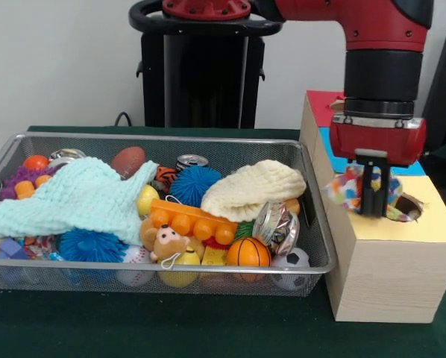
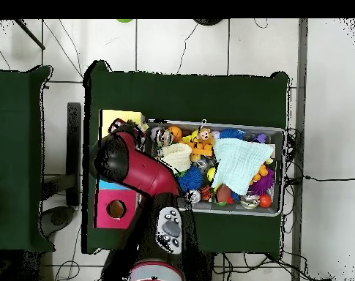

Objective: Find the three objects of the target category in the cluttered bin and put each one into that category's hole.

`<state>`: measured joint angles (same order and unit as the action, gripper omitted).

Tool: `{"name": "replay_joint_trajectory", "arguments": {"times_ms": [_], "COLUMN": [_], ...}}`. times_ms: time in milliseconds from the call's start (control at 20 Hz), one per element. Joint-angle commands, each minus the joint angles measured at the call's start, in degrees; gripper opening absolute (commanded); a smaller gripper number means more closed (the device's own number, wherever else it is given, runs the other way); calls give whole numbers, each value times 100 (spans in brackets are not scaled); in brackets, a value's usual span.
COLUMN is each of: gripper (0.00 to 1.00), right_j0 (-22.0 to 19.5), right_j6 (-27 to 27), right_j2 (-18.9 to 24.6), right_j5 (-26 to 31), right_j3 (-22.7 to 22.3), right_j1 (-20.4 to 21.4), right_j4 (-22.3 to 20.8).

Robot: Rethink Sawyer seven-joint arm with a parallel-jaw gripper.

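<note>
Wooden box [image 1: 391, 261] in front, pincer [image 1: 374, 195] gripping multicoloured cloth [image 1: 344, 186] over its hole, hidden under arm [image 2: 140, 168] overhead.

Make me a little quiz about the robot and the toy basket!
1. True or false: the gripper hangs over the yellow part of the wooden box, with a colourful cloth at it.
2. What lies beside the pale blue cloth in the wire basket? A) a cream cloth B) a shoe C) a book
3. Fill in: the small ball near the basket's front wall, next to the soccer ball, is ____ like a basketball.

Key: 1 true; 2 A; 3 orange
</note>
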<state>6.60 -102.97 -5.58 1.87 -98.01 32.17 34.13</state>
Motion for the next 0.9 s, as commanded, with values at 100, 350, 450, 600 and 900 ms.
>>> {"name": "replay_joint_trajectory", "arguments": {"times_ms": [100,350,450,600,900], "gripper": [0,0,0,0,0], "right_j0": [769,974,995,989,892], "right_j6": [-1476,-1442,-1430,-1400,-1342], "right_j2": [49,-238,-274,-277,-200], "right_j5": [372,434,439,426,304], "right_j3": [-168,-81,-74,-55,45], "right_j1": [-500,-506,-501,-515,-631], "right_j4": [330,417,447,482,490]}}
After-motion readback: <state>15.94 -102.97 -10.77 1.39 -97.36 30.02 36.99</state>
